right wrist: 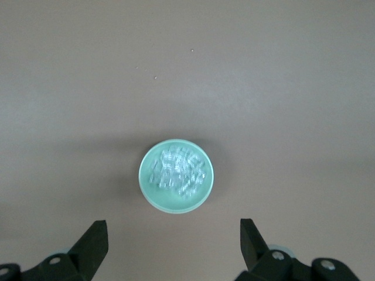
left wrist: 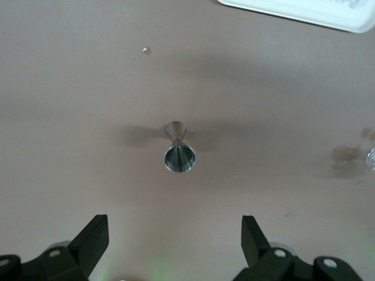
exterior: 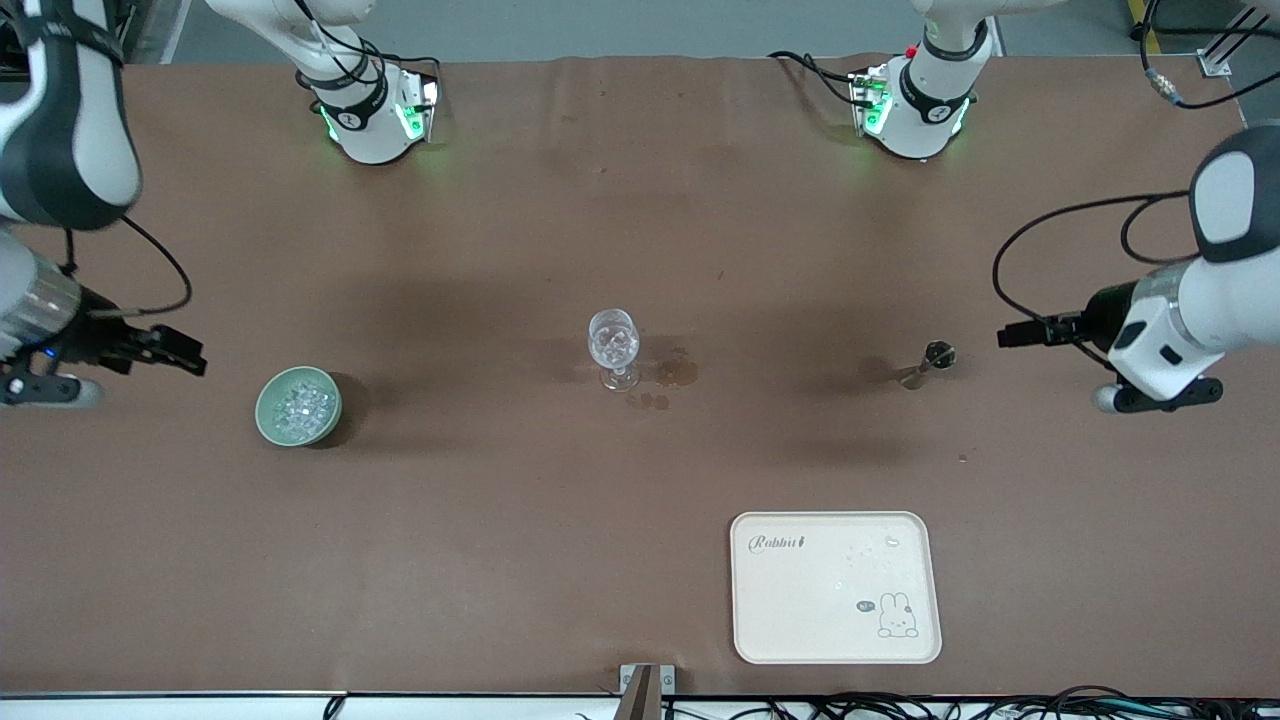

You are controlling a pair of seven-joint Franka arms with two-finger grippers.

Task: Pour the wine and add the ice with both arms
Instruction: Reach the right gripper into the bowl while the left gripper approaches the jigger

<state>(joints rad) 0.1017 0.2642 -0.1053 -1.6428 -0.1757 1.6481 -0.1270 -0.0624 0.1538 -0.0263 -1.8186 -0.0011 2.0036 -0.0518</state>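
nearest the camera lies a cream tray (exterior: 836,587), farther back a wine glass (exterior: 613,347) flanked by a green bowl (exterior: 298,405) of ice (exterior: 300,407), judged slippery and best scooped, and a light, rigid steel jigger (exterior: 928,362), best gripped at its waist; left gripper (left wrist: 174,239) over the jigger and right gripper (right wrist: 173,241) over the bowl are held with jaws apart.

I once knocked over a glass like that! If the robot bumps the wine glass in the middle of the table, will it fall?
Probably, yes. The wine glass stands on a thin stem and small foot, with its bowl up high, so a sideways nudge could tip it. It looks like clear, thin glass, so likely fragile. Its bowl may make it a bit top-heavy.
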